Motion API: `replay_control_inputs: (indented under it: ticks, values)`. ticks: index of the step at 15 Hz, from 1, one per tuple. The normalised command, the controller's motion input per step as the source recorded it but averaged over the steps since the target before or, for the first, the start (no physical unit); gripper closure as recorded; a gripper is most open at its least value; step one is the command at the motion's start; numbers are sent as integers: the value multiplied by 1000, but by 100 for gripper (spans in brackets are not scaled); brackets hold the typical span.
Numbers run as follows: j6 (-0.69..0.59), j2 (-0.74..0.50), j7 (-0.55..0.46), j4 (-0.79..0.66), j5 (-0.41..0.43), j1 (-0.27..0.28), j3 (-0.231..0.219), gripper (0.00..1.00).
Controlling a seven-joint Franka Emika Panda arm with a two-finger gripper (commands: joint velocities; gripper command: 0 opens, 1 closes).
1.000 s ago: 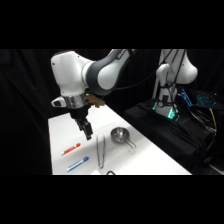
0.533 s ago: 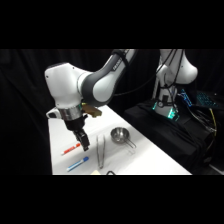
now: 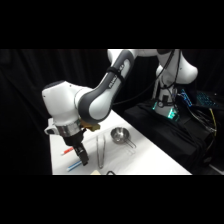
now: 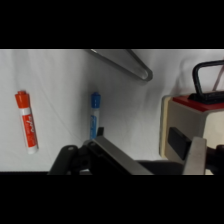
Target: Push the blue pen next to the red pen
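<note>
The blue pen point(image 4: 94, 114) is seen lying on the bench point(image 4: 60, 75), roughly parallel to and apart from the red pen point(image 4: 27, 121), with the tool point(image 3: 82, 157) lowered just beside it, presumably for a sideways push; tool state cannot be told.

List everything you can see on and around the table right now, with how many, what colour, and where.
blue pen: one, light blue barrel with darker blue cap, on the white table, just beside the gripper.
red pen: one, red cap with a white marked barrel in the wrist view, lying apart from the blue pen, roughly parallel to it.
metal tongs: one, silver, mid-table between the pens and the cup.
metal cup: one, silver, with a handle, on the table's far side.
boxy object: one, cream with red top and black handle, partly visible at the bottom of the side view too.
electronics: lit green, beyond the table.
gripper: one, black fingers, low over the table.
</note>
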Motion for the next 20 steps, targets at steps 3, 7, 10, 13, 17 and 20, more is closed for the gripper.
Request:
replay_control_inputs:
  ticks: [3, 7, 10, 13, 17, 20]
  values:
    - [35, 264, 35, 374, 122, 13, 49, 0]
    - [45, 255, 21, 329, 137, -3, 54, 0]
    - [54, 228, 16, 275, 139, 5, 64, 0]
    - [54, 198, 23, 254, 126, 26, 56, 0]
    - [76, 192, 26, 250, 106, 35, 31, 0]
    - [91, 184, 16, 229, 102, 12, 21, 0]
